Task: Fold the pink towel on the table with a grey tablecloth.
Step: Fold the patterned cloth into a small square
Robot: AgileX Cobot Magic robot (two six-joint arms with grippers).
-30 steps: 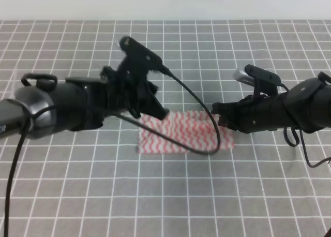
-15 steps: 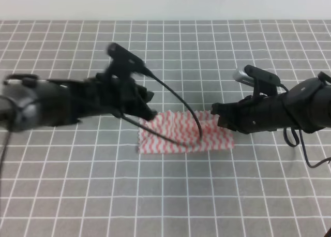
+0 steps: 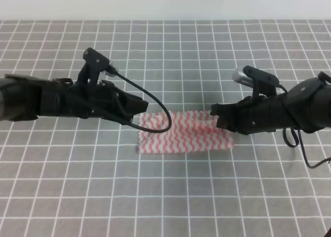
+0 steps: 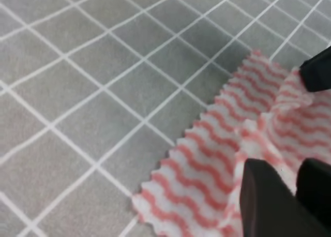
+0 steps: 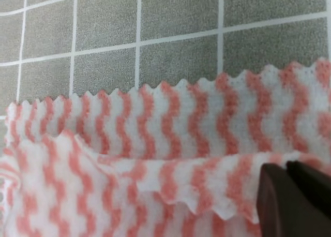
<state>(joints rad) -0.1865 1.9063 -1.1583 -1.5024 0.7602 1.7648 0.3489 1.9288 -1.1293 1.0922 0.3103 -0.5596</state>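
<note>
The pink towel (image 3: 186,136) lies in the middle of the table with a grey tablecloth (image 3: 165,195), with an upper layer puckered over a lower one. My left gripper (image 3: 138,112) sits low at its far left corner. In the left wrist view its fingers (image 4: 264,206) stand together with the towel (image 4: 207,169) bunched up against them. My right gripper (image 3: 216,116) is at the far right corner. In the right wrist view it (image 5: 285,167) is shut on a raised edge of the towel (image 5: 155,123).
Grey gridded cloth (image 4: 77,92) runs in every direction around the towel. A black cable (image 3: 155,105) from the left arm loops over the towel's left part. The right gripper's dark tip (image 4: 316,71) shows in the left wrist view.
The left arm has dropped lower and drawn back to the left, from over the towel to its left corner. The right arm and the towel's outline have stayed put.
</note>
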